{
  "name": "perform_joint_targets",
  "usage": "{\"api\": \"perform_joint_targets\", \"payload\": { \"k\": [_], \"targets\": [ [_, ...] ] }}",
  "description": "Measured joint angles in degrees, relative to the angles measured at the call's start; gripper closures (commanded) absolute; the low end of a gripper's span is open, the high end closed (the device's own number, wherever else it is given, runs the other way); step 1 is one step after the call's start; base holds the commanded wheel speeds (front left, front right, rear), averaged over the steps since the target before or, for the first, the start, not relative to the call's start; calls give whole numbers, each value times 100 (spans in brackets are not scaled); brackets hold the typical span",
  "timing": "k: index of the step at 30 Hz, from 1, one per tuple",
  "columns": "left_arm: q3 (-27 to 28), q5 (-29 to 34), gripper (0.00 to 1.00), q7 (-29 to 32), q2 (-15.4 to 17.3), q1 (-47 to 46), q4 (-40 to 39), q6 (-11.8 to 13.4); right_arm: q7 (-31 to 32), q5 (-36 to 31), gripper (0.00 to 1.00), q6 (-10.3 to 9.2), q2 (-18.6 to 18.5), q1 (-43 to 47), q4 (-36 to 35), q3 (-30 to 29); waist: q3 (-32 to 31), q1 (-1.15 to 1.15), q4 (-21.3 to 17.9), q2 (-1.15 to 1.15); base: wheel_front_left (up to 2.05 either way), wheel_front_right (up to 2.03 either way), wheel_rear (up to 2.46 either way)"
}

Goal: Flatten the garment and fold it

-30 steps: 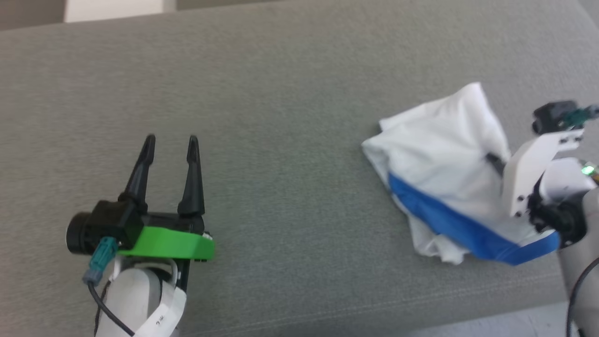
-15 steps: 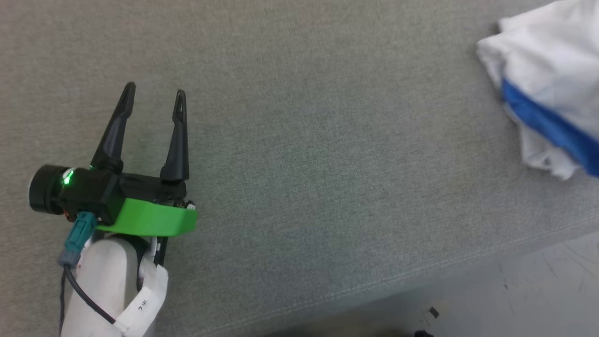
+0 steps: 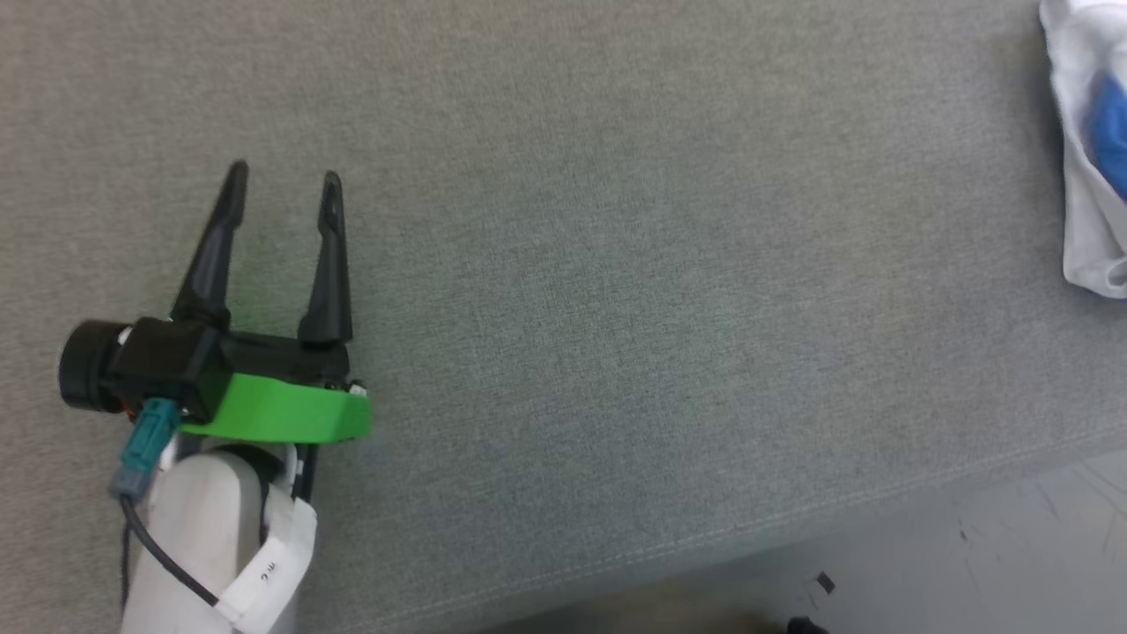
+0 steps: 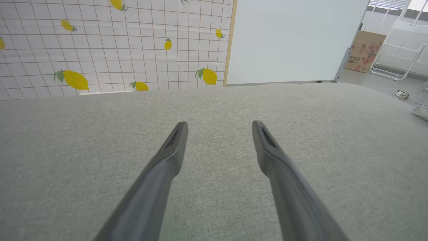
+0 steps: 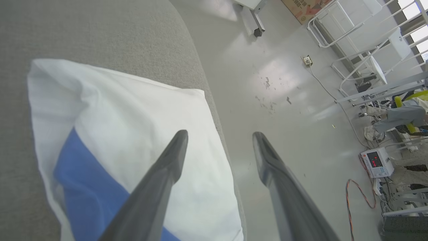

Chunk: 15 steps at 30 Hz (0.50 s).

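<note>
At the lower left of the head view, the left hand (image 3: 284,173) is spread wide over the grey cushion (image 3: 616,308) and holds nothing. The shirt (image 3: 1076,202) lies folded up far off, at the upper right edge. In the right wrist view, the right hand (image 5: 219,133) is spread too, empty, right over the shirt. The right hand is much nearer to it.

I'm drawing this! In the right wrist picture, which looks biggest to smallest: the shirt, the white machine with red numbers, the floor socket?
shirt
white machine
floor socket
The shirt is nearest, so real sizes stay unsure.
</note>
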Motion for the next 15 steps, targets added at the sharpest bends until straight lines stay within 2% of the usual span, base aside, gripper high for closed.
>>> {"api": "perform_joint_targets", "payload": {
  "k": [3, 7, 15],
  "targets": [
    [12, -159, 0, -77, -127, 129, 229, 24, -446, 160, 0, 0, 36, 121, -46, 107, -257, 0, 54, 0, 0, 0, 0],
    [15, -328, 0, -140, -241, 344, 524, 75, -949, 705, 0, 0, 96, 483, -248, 375, -645, -1, 139, 0, 0, 0, 0],
    [3, -623, 0, -197, -397, 628, 1004, 149, -1824, 2015, 0, 0, 459, 1764, -1384, 965, -1509, -1, 394, 0, 0, 0, 0]
  ]
}}
